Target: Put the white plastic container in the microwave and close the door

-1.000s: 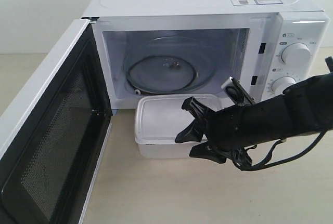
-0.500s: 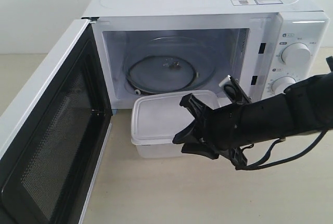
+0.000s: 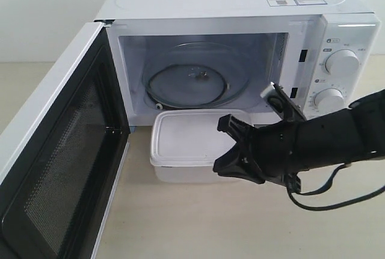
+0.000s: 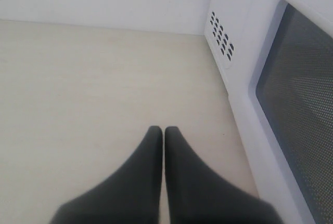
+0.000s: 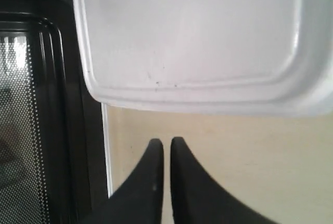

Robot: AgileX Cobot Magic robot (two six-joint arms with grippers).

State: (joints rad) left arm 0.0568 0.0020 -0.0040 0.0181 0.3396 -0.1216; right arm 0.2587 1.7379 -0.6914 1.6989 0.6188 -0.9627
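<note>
The white plastic container (image 3: pixel 189 142) sits lidded on the table, just in front of the microwave (image 3: pixel 228 6) and its open cavity. The door (image 3: pixel 57 163) is swung wide to the left, dark mesh inner side showing. My right gripper (image 3: pixel 225 151) is at the container's right front corner, shut on nothing. In the right wrist view the container (image 5: pixel 197 42) lies a short way beyond my shut right gripper (image 5: pixel 166 142), apart from it. My left gripper (image 4: pixel 164 130) is shut and empty over bare table beside the door's outer face (image 4: pixel 296 104). It does not show in the exterior view.
A glass turntable (image 3: pixel 187 82) lies inside the cavity. Two round dials (image 3: pixel 341 63) are on the right panel. The open door's black inner frame (image 5: pixel 52 104) stands close to the left of the container. Light table surface (image 3: pixel 198 223) spreads in front.
The container slid slightly left along the table. My right gripper then drew back to the right, off the lid.
</note>
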